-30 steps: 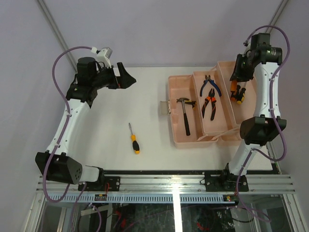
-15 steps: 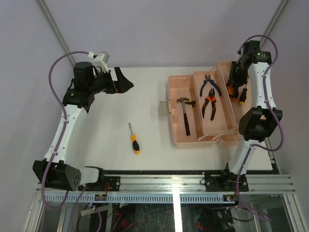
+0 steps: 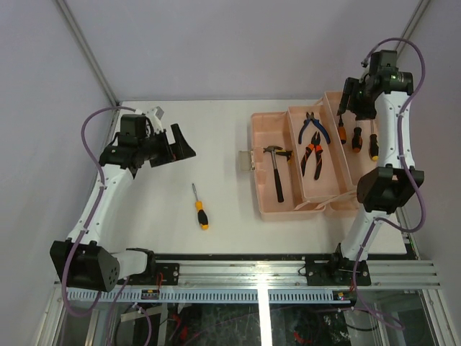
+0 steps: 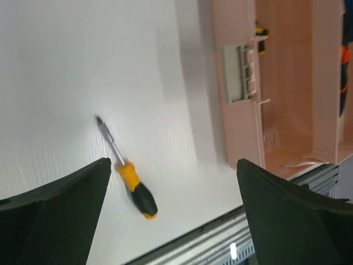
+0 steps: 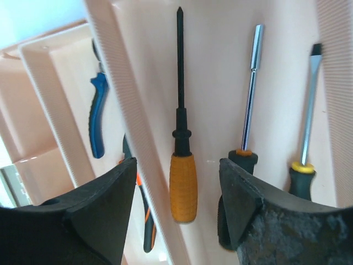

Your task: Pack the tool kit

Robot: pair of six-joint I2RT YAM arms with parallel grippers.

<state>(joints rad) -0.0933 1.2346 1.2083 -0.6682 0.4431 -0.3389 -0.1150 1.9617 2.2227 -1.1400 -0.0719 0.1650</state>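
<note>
The left hand [image 3: 181, 142] hangs over the left part of the white bench [image 3: 216, 122], its black fingers spread wide and empty. In its wrist view the gap between them frames the loose tool below. That looks like lining up for a pick, though the hand is well above the tool.

That tool is a small screwdriver with a yellow-and-black handle and thin steel shaft [image 3: 199, 207]. It lies flat on the bench with its tip pointing away from the arms, well apart from the box. It appears to be the only tool left unpacked.

To its right the salmon-pink translucent plastic toolbox [image 3: 263, 133] lies opened out, its grey latch [image 3: 247, 160] facing the loose screwdriver. A small hammer with a black grip [image 3: 276, 176] rests in the deep left section, which probably suits its bulk. The narrow pink inner tray [image 3: 322, 184] beside it holds blue-handled pliers [image 3: 314, 127] and orange-handled pliers [image 3: 311, 158].

The rightmost section holds three screwdrivers laid parallel, tips pointing the same way so that they fit the slim space:
- an orange-handled screwdriver [image 5: 182, 185]
- a black-handled one with a bright shaft [image 5: 249, 94]
- a flat-blade one with a yellow collar [image 5: 300, 178]

The right hand [image 3: 353, 107] hovers above this section, fingers apart and gripping nothing. It straddles the orange handle without touching it.
</note>
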